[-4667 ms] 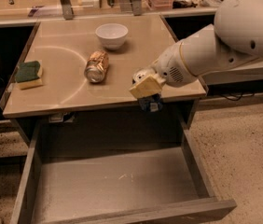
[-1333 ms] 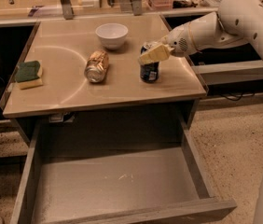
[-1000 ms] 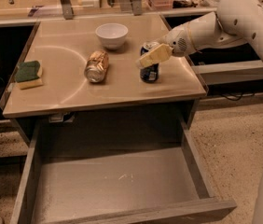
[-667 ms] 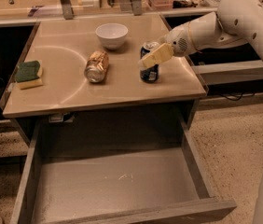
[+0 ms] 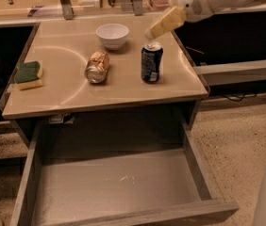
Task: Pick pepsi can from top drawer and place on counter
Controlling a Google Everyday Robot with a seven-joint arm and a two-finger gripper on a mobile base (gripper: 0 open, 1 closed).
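**Blue can upright on the counter, gripper just above it**

Dark blue with a silver top, the pepsi can [image 5: 152,62] stood upright on the beige counter [image 5: 67,93], toward the right side of that surface and a little back from its front edge. It was outside the top drawer [image 5: 100,182], which hung pulled out below and in front of the can, its grey floor and low sides in plain view.

The gripper [image 5: 153,31] hovered just above and slightly behind the can's top, slanting down toward it from the upper right on a white arm. It was not around the can, and a thin gap appeared to separate its yellowish tip from the silver lid. Whether its jaws were parted or closed could not be made out from this angle.

To the left of the can, near but not touching, a gold can [image 5: 97,67] lay on its side with one end facing forward. Behind the pepsi can and to its left sat a white bowl [image 5: 112,34], upright. Well to the left of the can, near the counter's left edge, rested a green-and-yellow sponge [image 5: 28,74], green face up.
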